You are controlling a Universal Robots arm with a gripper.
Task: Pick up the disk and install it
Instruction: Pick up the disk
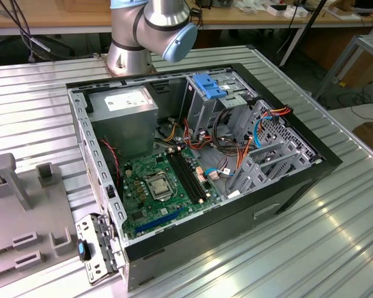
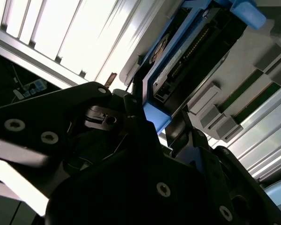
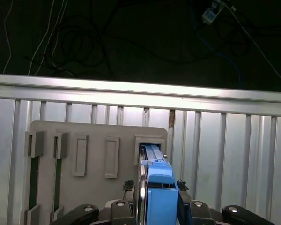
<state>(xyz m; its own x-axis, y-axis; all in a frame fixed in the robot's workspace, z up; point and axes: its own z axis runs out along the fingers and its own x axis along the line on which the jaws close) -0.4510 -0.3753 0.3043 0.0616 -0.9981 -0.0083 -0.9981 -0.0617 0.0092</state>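
Note:
The disk (image 3: 158, 192) is a dark drive in a bright blue carrier. It stands on edge, with its far end at a raised slot (image 3: 150, 143) of a grey holder plate (image 3: 93, 136). My gripper (image 3: 155, 186) has a black finger against each flat side of it, so it is shut on the disk. In the second wrist view the disk (image 2: 192, 51) runs away from the gripper (image 2: 159, 112), and its blue frame sits between the fingers (image 2: 135, 105). I cannot tell whether the disk rests in the slot or is lifted a little.
The open computer case (image 1: 286, 186) lies on the ribbed metal table (image 1: 336, 248), with a blue carrier (image 1: 209, 85) on top of its drive cage. The arm's base (image 1: 149, 31) stands behind it. The grey holder plate (image 1: 25, 211) lies at the exterior view's left.

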